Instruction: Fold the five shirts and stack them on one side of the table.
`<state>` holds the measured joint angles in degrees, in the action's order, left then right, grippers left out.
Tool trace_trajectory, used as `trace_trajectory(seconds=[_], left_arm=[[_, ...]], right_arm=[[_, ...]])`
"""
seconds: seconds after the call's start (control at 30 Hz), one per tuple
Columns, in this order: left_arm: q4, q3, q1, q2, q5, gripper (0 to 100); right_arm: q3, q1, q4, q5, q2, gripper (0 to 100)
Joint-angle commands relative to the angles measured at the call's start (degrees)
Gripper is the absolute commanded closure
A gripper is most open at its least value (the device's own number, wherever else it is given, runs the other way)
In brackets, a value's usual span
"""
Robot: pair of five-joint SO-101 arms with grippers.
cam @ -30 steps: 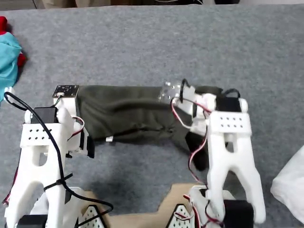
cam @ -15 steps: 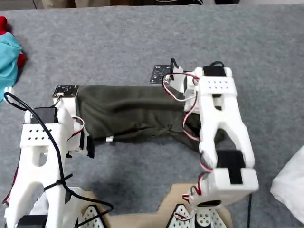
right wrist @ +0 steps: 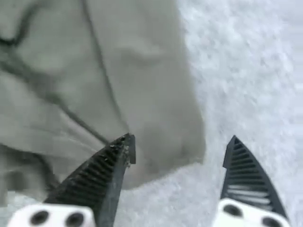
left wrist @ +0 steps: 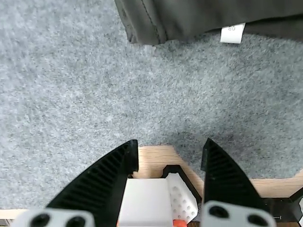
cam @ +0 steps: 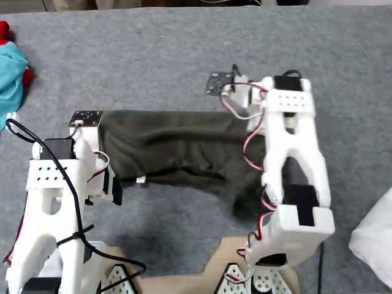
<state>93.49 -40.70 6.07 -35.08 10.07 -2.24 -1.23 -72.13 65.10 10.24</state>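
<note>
A dark olive shirt [cam: 171,147] lies folded into a long strip across the middle of the grey table [cam: 184,49]. My right arm [cam: 288,141] stretches over the shirt's right end. Its gripper [right wrist: 182,144] hangs open just above the shirt's edge [right wrist: 142,85], with one finger over cloth and the other over bare table. My left arm [cam: 61,177] stands at the shirt's left end. Its gripper [left wrist: 168,151] is open with nothing in it, over bare table near the shirt's hem and white label [left wrist: 232,34].
A teal cloth [cam: 12,73] and something red [cam: 5,30] lie at the far left edge. A white cloth or bag [cam: 373,239] sits at the near right edge. A wooden base board [cam: 184,269] lies between the arm bases.
My right arm has reached farther out over the shirt's right end, then shifted slightly right. The shirt's near right corner now sags closer to the bases. The left arm kept still.
</note>
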Motion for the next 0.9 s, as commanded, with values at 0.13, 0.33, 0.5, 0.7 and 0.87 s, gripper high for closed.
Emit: trace_trajectory(seconds=[0.13, 0.33, 0.5, 0.7, 0.87], left_arm=[[0.4, 1.1, -0.7, -1.5, 0.0, 78], [0.4, 1.1, -0.7, -1.5, 0.0, 78], [0.3, 1.1, -0.7, -1.5, 0.0, 78], [0.3, 1.1, -0.7, -1.4, 0.1, 78], [0.3, 0.7, -0.7, -1.4, 1.6, 78]], right_arm=[[7.9, -3.1, -12.6, 0.7, -0.6, 71.0], [0.4, -3.7, -22.0, 6.8, -10.4, 85.7], [-19.6, -4.7, -18.6, 10.9, -23.6, 85.7], [-43.6, -4.2, -10.3, 11.2, -37.8, 83.0], [-56.2, -4.3, -3.6, 11.3, -43.5, 70.2]])
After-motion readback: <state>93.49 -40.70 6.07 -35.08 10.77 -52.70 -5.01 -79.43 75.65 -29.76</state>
